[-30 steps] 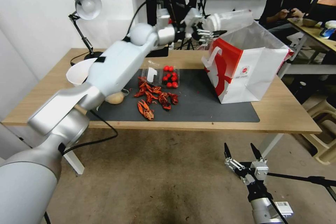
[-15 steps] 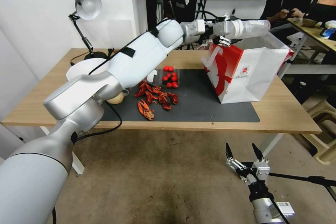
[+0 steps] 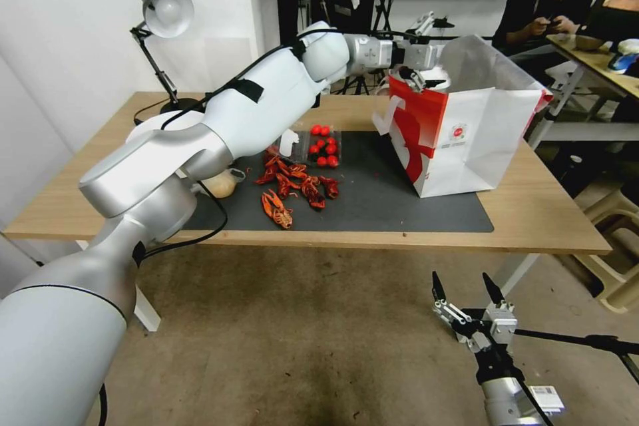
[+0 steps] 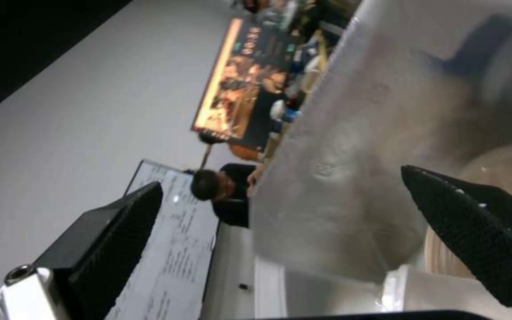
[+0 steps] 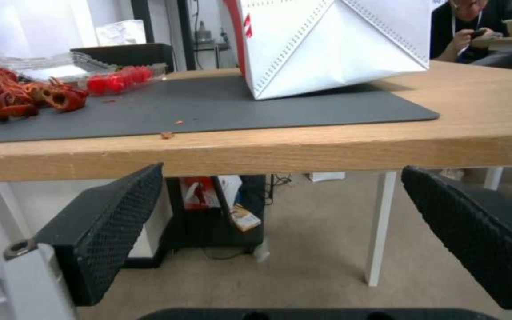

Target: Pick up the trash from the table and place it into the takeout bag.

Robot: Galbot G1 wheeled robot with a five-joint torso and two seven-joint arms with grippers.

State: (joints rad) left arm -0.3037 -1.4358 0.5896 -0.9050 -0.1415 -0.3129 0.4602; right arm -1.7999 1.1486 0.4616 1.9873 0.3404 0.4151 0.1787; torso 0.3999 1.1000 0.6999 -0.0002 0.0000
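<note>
The left gripper [image 3: 426,76] hangs with jaws spread at the mouth of the takeout bag [image 3: 466,140], empty, while the right gripper [image 3: 466,296] (open too) waits level with the table [image 3: 532,213].

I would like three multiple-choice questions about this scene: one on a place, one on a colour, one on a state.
1. Where is the left tool?
A. At the open top of the paper bag
B. Flat on the grey mat
C. Beside the desk lamp

2. What colour is the bag's side panel?
A. Green
B. Red
C. Black

3. How are the fingers of the right tool?
A. Shut on a cup
B. Shut on nothing
C. Open, holding nothing

Answers:
1. A, since the head view shows the left arm stretched over the table to the bag's mouth.
2. B, since the panel facing the left arm is red.
3. C, since the right wrist view shows both pads wide apart, in front of the table edge.
</note>
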